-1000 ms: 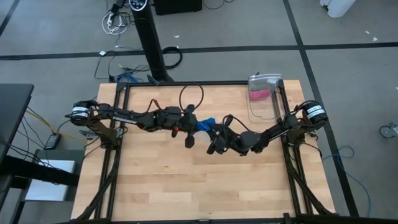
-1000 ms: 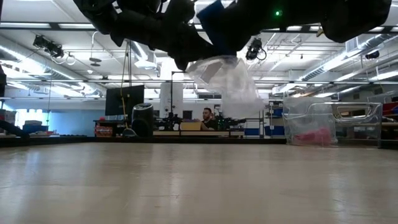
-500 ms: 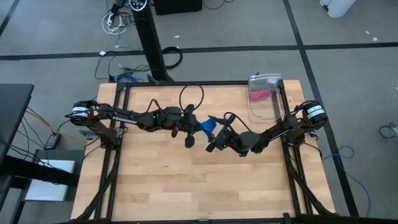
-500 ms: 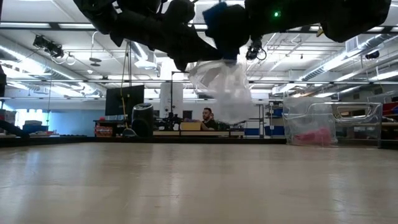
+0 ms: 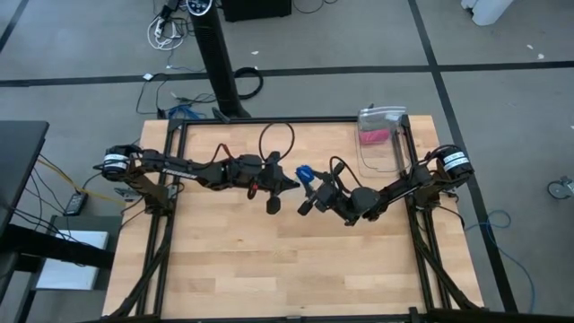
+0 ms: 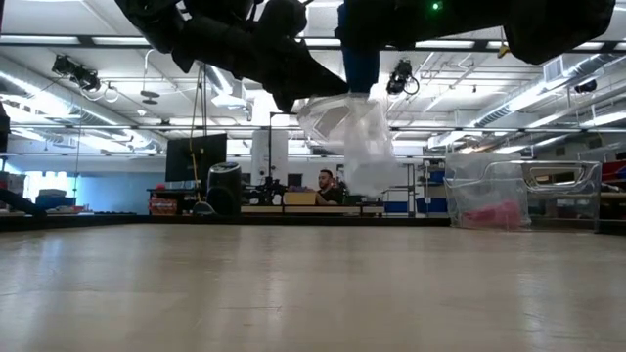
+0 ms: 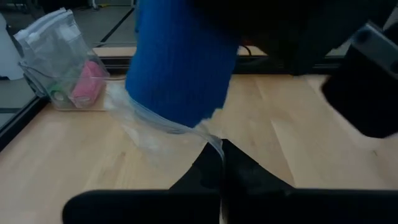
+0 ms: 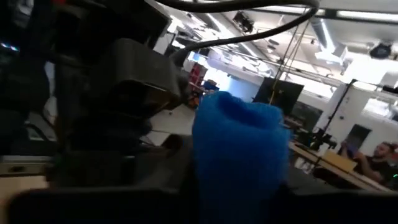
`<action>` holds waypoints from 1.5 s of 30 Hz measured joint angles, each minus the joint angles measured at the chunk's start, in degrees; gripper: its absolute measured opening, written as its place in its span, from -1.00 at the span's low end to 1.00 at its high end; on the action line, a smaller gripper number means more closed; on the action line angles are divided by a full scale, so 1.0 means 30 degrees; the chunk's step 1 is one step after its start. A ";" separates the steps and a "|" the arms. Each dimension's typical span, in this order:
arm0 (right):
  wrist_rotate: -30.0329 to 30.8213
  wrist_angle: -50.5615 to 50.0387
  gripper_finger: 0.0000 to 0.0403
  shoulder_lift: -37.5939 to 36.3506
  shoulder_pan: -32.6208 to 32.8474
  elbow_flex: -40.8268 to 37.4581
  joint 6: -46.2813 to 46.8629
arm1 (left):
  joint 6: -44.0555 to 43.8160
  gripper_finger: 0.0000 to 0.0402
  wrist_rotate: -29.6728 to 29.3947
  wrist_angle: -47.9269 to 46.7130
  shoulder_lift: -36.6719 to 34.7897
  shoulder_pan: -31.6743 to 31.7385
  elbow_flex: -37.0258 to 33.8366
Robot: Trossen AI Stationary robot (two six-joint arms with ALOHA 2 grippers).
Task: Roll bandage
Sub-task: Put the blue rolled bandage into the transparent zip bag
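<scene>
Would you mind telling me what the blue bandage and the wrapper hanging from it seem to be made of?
The bandage looks like soft, matte knitted fabric: fine ribs run along its surface. The wrapper seems to be thin clear plastic film, since it crinkles, shines and lets the wooden table show through.

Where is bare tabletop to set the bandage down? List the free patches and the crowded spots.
Free: the broad near half of the wooden table, below both arms, and the far-left corner. Crowded: mid-table, where the left gripper and right gripper meet around the blue bandage with its clear plastic wrapper, held above the table; and the far-right corner, taken by the clear plastic bin.
</scene>
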 joint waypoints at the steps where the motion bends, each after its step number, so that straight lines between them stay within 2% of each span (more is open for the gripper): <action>1: -0.0129 -0.0034 -0.71 0.0000 0.0004 0.0000 0.0246 | -0.0029 -1.00 -0.0004 0.0087 0.0000 0.0007 0.0000; 2: -0.0361 -0.0099 -0.77 0.0000 0.0002 0.0000 0.0458 | -0.0051 -1.00 -0.0001 0.0219 0.0000 0.0002 0.0000; 11: -0.2553 -0.0102 -0.77 0.0015 -0.0853 0.0000 0.2984 | -0.0024 -1.00 0.0066 0.0566 0.0000 -0.0007 0.0000; 16: -0.3276 -0.2225 -0.77 0.0015 -0.1346 0.0007 0.4695 | 0.0141 -1.00 0.0120 0.0584 0.0000 -0.0109 0.0000; 19: -0.3239 -0.3855 -0.77 0.0015 -0.1339 0.0007 0.5716 | 0.0159 -1.00 0.0140 0.0457 0.0000 -0.0122 0.0000; 24: -0.1560 -0.4661 -0.77 0.0023 -0.0884 0.0007 0.5082 | 0.0174 -1.00 -0.0376 0.0038 0.0000 -0.0109 0.0000; 29: -0.2035 -0.5245 -0.77 0.0015 -0.0473 0.0007 0.5569 | 0.0196 -1.00 -0.0788 -0.0344 0.0000 -0.0167 0.0000; 31: -0.2084 -0.5683 -0.65 -0.0004 -0.0494 0.0007 0.6247 | 0.0203 -1.00 -0.0835 -0.0470 0.0000 -0.0167 0.0000; 39: -0.2504 -0.6186 0.28 -0.0045 -0.0293 0.0301 0.7464 | 0.0465 -1.00 -0.2162 -0.1717 0.0007 -0.0207 0.0000; 42: -0.2417 -0.6815 0.47 -0.0087 -0.0129 0.0802 0.7390 | 0.0365 -1.00 -0.2044 -0.1520 0.0007 -0.0230 -0.0180; 45: -0.1978 -0.8139 0.53 -0.0087 -0.0098 0.1355 0.7408 | -0.0034 -1.00 -0.1354 -0.0641 0.0007 -0.0236 -0.0787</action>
